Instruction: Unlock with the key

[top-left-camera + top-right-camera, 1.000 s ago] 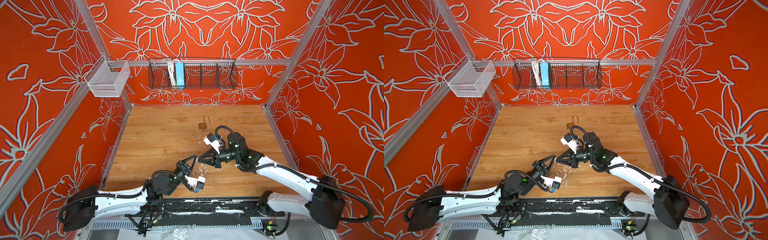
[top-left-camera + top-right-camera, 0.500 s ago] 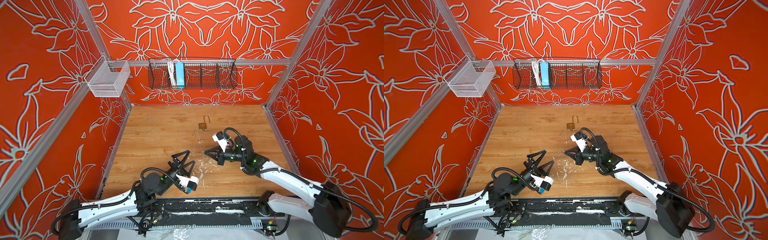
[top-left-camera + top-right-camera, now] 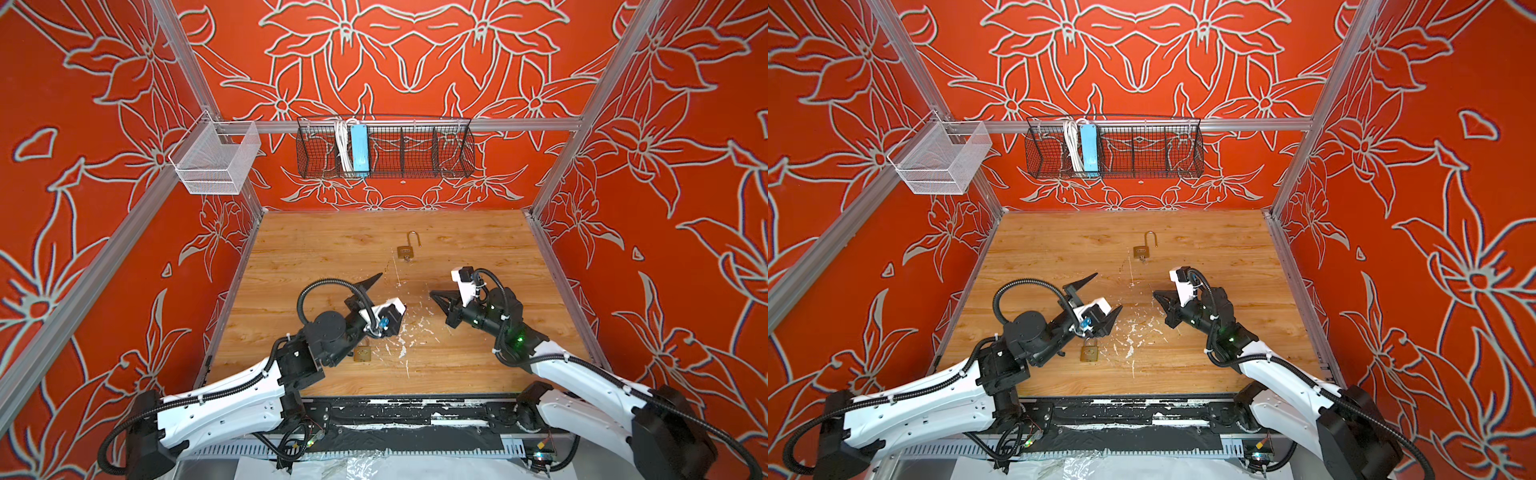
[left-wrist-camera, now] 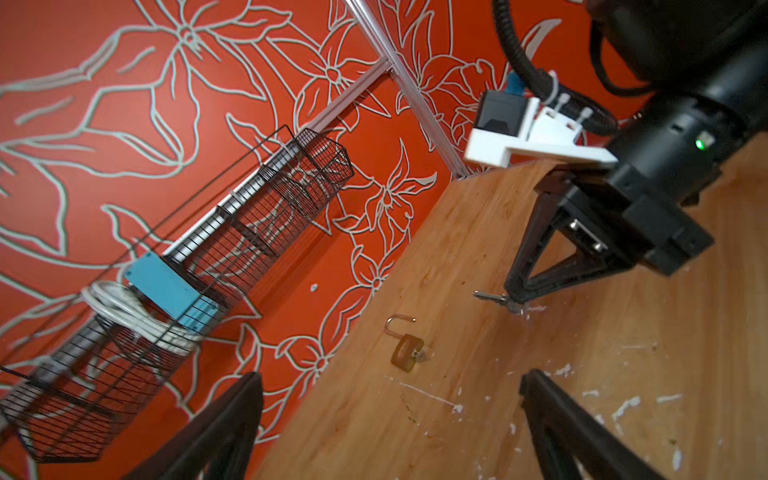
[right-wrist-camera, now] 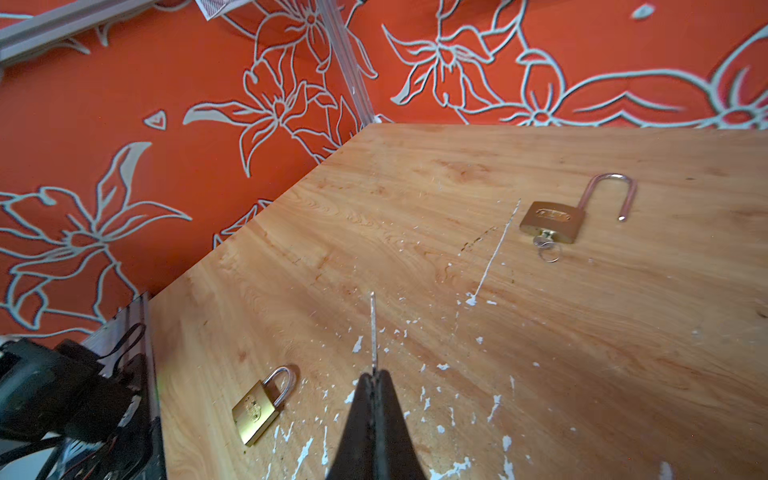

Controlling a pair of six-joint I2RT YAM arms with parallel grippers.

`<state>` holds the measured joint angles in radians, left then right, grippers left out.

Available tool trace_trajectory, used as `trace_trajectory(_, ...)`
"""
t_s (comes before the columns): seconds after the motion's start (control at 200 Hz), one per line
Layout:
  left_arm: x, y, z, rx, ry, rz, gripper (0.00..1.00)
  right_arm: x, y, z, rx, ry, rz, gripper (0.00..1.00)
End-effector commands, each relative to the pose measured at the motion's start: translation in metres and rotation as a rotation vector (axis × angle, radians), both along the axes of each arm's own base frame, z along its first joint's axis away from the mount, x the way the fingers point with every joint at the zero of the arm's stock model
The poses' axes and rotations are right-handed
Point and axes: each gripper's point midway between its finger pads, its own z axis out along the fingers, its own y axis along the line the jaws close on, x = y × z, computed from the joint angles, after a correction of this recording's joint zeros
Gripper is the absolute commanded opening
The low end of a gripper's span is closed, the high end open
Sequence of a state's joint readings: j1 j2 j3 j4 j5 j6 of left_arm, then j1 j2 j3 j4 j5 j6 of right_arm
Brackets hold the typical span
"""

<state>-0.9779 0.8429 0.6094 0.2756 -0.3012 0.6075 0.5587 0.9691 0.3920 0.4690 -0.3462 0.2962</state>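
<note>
A closed brass padlock lies flat on the wooden table, close beside my left wrist. My left gripper hovers over the table behind it, open and empty. My right gripper is shut on a small silver key, whose blade sticks out past the tips toward the left arm. A gap of bare table separates the two grippers.
A second brass padlock lies further back, shackle open, a key in its keyhole. A black wire basket and a white mesh basket hang on the walls. White paint flecks mark the table.
The two grippers, close together a second ago, have drawn apart. My left gripper has opened wide and turned, rising a little. My right gripper moved right, still closed.
</note>
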Motion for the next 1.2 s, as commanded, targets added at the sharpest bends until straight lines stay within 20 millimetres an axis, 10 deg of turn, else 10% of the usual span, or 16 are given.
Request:
trace_trajectory(0.0,0.003,-0.01,-0.043,-0.093,0.283,-0.028,0.97,0.012,-0.017,0.01,-0.004,-0.08,-0.1,0.0)
trace_trajectory(0.325,0.019,-0.037,-0.074,-0.299,0.592,-0.185,0.97,0.016,-0.016,0.001,-0.016,-0.071,-0.087,0.0)
trace_trajectory(0.591,0.074,0.0,-0.089,-0.556,0.746,0.267,0.98,0.027,-0.032,-0.008,-0.071,-0.062,-0.188,0.0)
trace_trajectory(0.941,-0.004,0.087,-0.194,-0.32,1.22,0.837,0.97,0.023,-0.033,0.0,-0.037,-0.076,-0.179,0.0)
trace_trajectory(1.196,-0.042,0.11,-0.237,-0.194,1.312,0.943,0.95,0.025,-0.032,-0.004,-0.046,-0.069,-0.178,0.0)
